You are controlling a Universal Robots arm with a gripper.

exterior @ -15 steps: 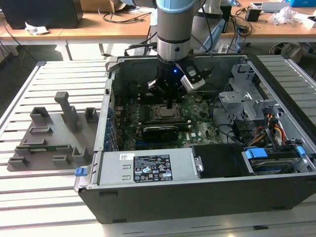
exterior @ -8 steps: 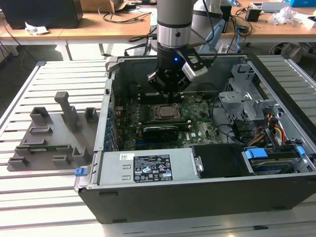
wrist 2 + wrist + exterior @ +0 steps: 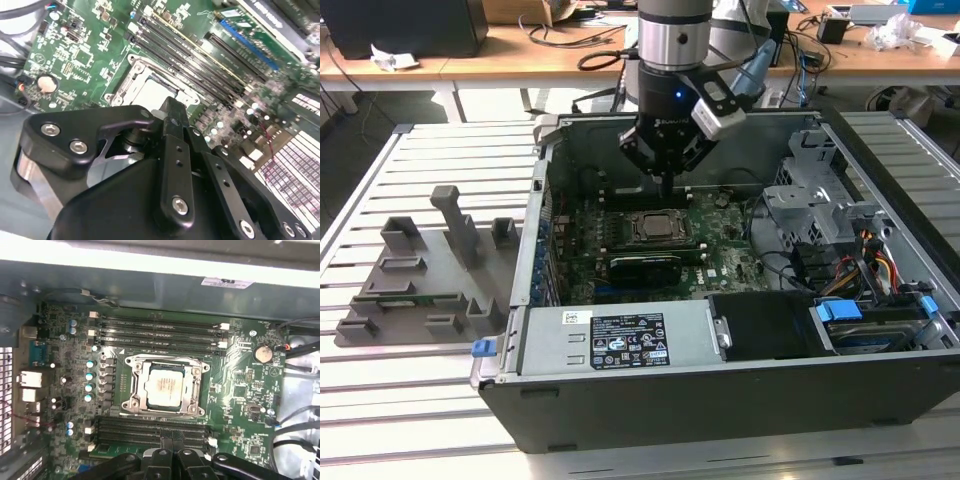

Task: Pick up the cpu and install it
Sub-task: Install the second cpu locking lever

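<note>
Hovering my gripper [image 3: 665,183] above the mobo, fingers pinched together, empty; cpu [image 3: 165,386] sits in socket [image 3: 165,388]. Dropping lower risks bent pins.

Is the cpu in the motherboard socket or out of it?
In: the cpu lies flat inside the socket's metal frame, with the gripper above it.

– Where's the arm?

– In the exterior view it drops straight down from twelve o'clock, wrist vertical, the gripper [image 3: 666,183] pointing to six.

– And its fingers?

– Pressed together with nothing between them; in the second wrist view they [image 3: 172,120] meet as one dark bar.
</note>
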